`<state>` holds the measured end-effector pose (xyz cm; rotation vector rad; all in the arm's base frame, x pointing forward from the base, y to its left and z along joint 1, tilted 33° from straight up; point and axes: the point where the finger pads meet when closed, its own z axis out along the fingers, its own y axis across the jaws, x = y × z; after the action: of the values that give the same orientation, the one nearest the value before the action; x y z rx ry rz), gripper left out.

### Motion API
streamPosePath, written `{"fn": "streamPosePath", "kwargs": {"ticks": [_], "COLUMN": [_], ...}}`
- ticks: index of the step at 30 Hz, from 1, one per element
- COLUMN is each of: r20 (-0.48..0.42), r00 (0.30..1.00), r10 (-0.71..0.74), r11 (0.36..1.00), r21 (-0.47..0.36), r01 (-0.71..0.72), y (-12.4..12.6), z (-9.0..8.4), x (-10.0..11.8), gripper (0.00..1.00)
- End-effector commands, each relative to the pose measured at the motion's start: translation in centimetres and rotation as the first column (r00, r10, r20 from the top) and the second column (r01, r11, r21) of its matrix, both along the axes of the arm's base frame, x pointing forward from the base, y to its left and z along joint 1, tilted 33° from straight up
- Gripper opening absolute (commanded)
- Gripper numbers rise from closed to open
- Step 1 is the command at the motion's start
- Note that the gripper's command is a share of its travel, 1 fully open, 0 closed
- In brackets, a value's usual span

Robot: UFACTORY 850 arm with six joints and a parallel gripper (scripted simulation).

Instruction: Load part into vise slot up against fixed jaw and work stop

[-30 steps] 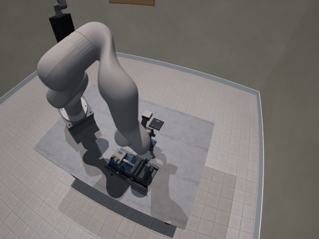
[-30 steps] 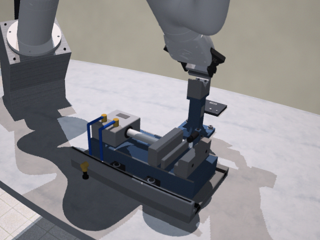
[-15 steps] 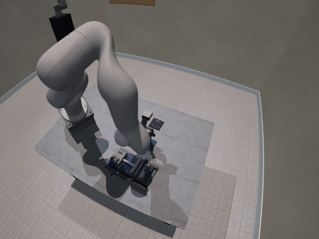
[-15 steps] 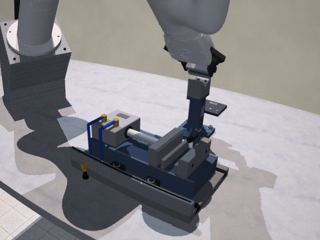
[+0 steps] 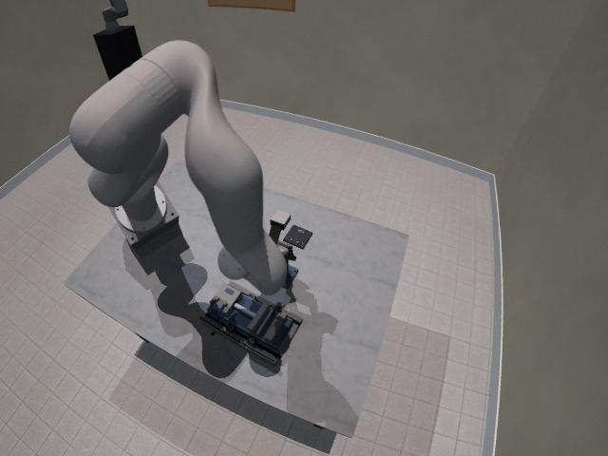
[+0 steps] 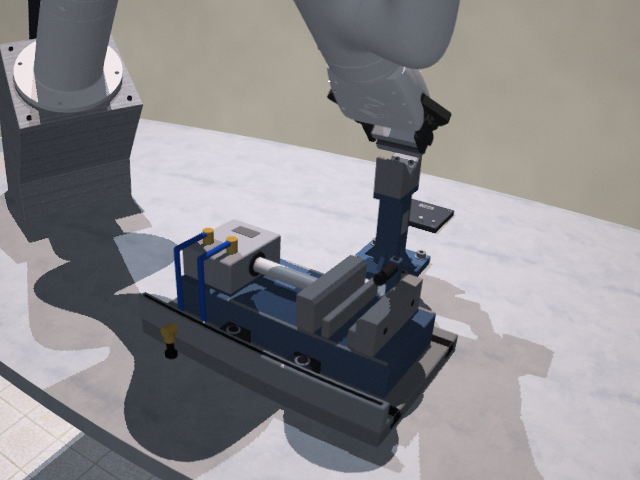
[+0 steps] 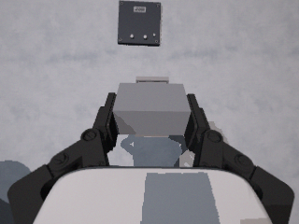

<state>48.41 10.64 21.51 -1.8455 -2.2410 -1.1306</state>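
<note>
The gripper (image 6: pixel 397 150) is closed on the grey block (image 6: pixel 394 178), above the blue stand (image 6: pixel 391 222). The block looks stiff, heavy and smooth, so flat-side holding seems safest.

Top looks down, exterior sits near, wrist faces downward.

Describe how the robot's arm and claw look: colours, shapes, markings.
The arm is smooth, pale grey and tubular with rounded joints, rising from a round white flange on a grey block base. No cables show. The claw has a light body with a darker grey panel and black, jointed fingers.
</note>
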Motion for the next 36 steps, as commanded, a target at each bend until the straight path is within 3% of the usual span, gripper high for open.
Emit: {"fn": "streamPosePath", "kwargs": {"ticks": [1,17,36], "r20": [0.001,0.003,0.025], "r00": [1.000,1.000,0.992], "r10": [0.000,-0.024,-0.127], "r11": [1.000,0.999,0.967], "r21": [0.000,-0.042,-0.218], "r01": [0.000,0.024,0.130], "y": [0.02,0.06,0.27], "z": [0.06,0.04,0.13], "x": [0.03,-0.03,-0.06], "gripper": [0.00,0.00,0.00]}}
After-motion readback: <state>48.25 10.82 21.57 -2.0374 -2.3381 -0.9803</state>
